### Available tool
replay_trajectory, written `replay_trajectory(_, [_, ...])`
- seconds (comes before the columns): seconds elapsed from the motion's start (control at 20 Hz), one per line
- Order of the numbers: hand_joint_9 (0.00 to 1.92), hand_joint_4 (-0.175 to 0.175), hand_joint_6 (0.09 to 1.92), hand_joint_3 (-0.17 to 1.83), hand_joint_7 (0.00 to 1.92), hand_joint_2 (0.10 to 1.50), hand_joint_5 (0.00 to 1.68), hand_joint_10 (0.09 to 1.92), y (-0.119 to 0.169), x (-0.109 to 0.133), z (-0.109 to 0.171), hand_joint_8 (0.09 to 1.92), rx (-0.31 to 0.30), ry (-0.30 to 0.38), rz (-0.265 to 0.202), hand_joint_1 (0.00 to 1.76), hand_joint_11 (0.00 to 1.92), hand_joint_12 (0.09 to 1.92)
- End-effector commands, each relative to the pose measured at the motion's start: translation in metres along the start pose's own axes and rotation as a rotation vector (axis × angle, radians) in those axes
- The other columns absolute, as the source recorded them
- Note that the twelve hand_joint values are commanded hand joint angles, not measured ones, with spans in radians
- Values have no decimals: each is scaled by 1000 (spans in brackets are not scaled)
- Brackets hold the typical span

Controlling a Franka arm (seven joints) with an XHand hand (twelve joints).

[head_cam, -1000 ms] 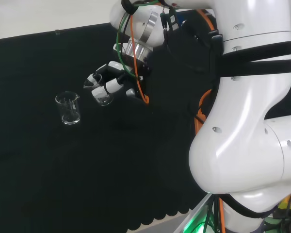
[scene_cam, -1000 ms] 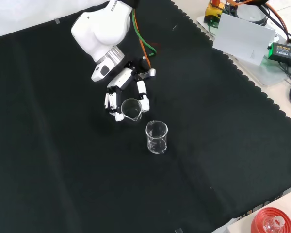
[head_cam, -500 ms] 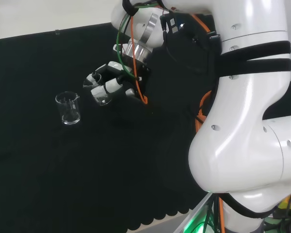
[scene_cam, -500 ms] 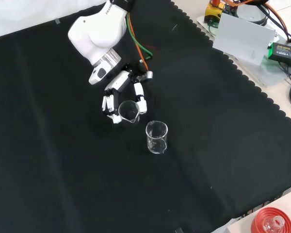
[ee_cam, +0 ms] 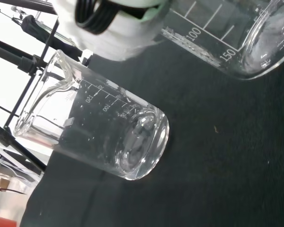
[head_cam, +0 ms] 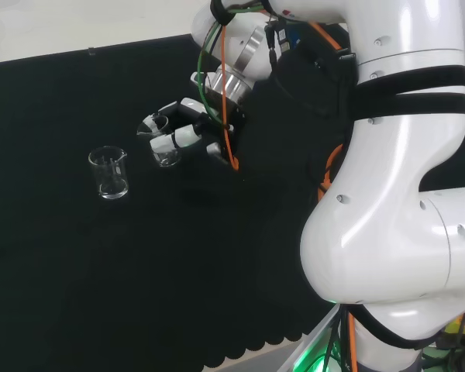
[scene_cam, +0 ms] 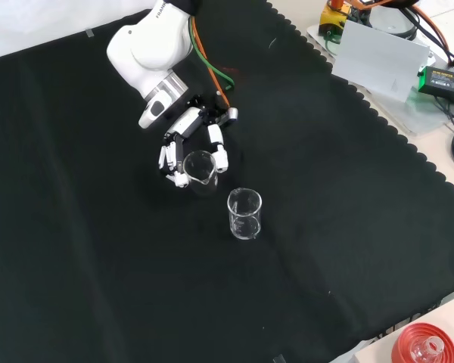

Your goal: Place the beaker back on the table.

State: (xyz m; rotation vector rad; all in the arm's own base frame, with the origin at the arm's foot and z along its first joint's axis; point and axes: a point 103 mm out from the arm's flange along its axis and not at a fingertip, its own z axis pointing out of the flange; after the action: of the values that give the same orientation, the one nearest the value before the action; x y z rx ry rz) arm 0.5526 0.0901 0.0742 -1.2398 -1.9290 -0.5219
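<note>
Glass beaker (scene_cam: 199, 168) sits gripped inside the curled fingers (scene_cam: 221, 158) of the hand (head_cam: 187, 128), which wrap its wall from both sides so it stays roughly upright while carried. It looks just above the black desk (scene_cam: 98, 287), probably about to be set down. Beyond the fingertips a second beaker (scene_cam: 244, 214) stands free on the cloth, near enough that lowering needs care to avoid a knock.
</note>
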Motion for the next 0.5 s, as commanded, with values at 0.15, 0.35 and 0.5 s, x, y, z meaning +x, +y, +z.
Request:
replay_trajectory(0.15, [1034,12,690,-175,1534,1055,1196,641,-6,-1,-2,87,-32,-12,-15,1280,451,1198])
replay_trajectory(0.35, [1031,11,692,-175,1533,1056,1196,642,-8,-3,0,87,-53,-3,-14,1281,446,1201])
replay_trajectory(0.5, [1029,11,691,-175,1533,1056,1196,642,-8,-4,3,87,-57,-6,-17,1281,444,1203])
